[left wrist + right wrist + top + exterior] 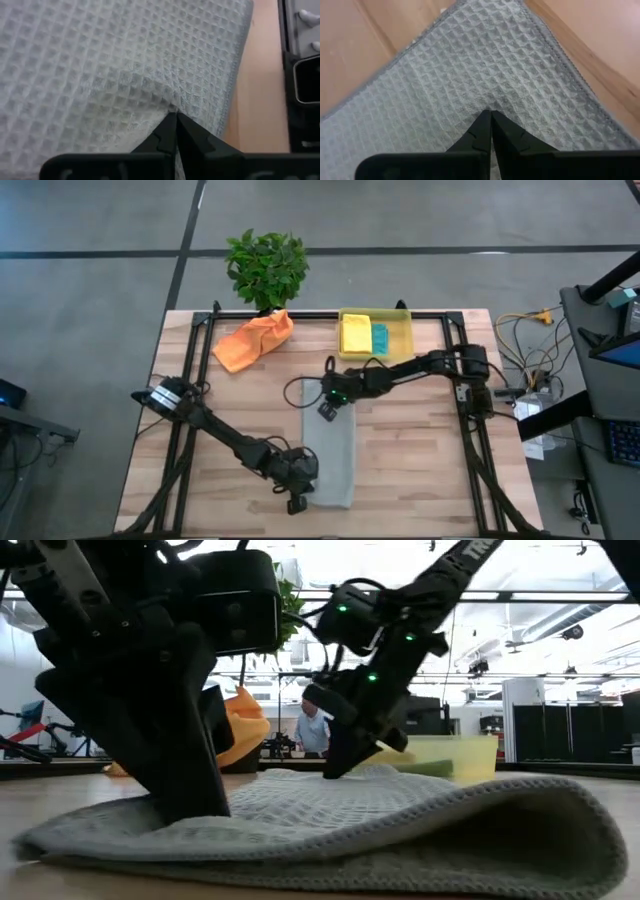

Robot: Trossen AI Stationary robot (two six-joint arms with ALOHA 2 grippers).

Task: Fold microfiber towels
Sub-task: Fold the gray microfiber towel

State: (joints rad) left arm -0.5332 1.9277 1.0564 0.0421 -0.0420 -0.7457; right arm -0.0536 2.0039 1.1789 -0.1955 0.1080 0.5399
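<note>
At table centre, the light grey towel (pixel 331 455), already folded to a long strip, is pressed by the left gripper (pixel 297 498) at its near-left corner and the right gripper (pixel 329 408) at its far-left corner.

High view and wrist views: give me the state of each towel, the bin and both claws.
Grey towel: folded into a long strip, pressed at both ends.
Orange towel: crumpled, unfolded.
Yellow towel: folded, in bin.
Teal towel: folded, in bin.
Bin: upright, holding two towels.
Left claw: shut, pressing on grey towel.
Right claw: shut, pressing on grey towel.
</note>
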